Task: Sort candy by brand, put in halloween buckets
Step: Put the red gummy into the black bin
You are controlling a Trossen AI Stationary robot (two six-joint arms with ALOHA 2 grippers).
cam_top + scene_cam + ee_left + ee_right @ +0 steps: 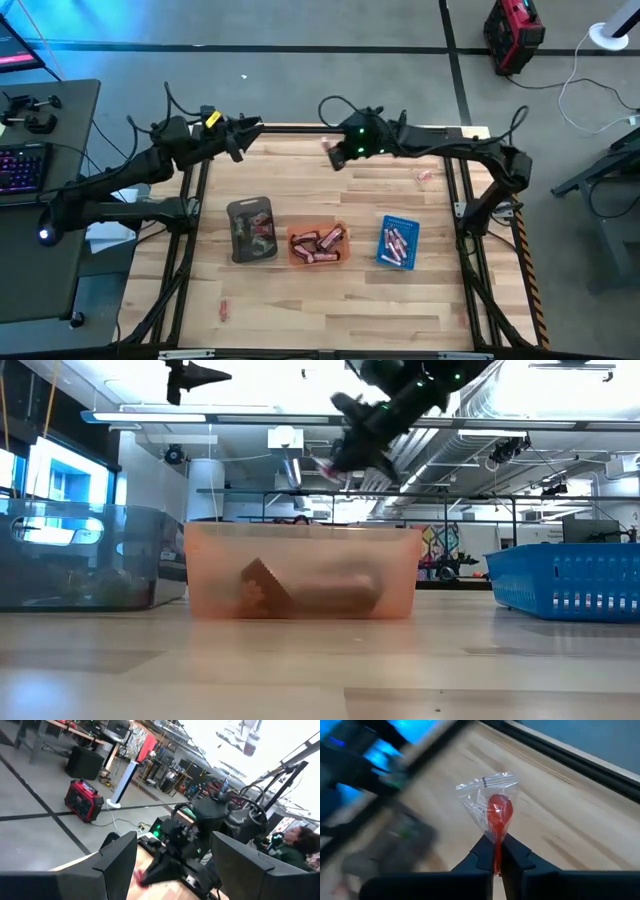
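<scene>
My right gripper (pixel 335 155) is up above the far middle of the table, shut on a red candy in a clear wrapper (pixel 497 815). The low view shows this candy (pixel 325 468) high over the orange bucket (pixel 300 572). Three buckets stand in a row mid-table: dark grey (pixel 252 230), orange (pixel 318 243) holding reddish-brown bars, and blue (pixel 398 242) holding pink pieces. My left gripper (pixel 173 840) is open and empty, raised at the far left (pixel 240 135) and pointing level toward the right arm. My right gripper pinches the end of the clear wrapper (pixel 496 849) between its two fingertips. The fingers slant downward. The red candy and the rest of the wrapper stick out beyond the tips, lifted clear of the table.
Loose candy lies near the table's right edge (pixel 424 176) and at the near left (pixel 224 310). Bare wood lies in front of the buckets. A desk with a keyboard (pixel 22 165) stands left of the table; a person shows in the left wrist view (pixel 297 845).
</scene>
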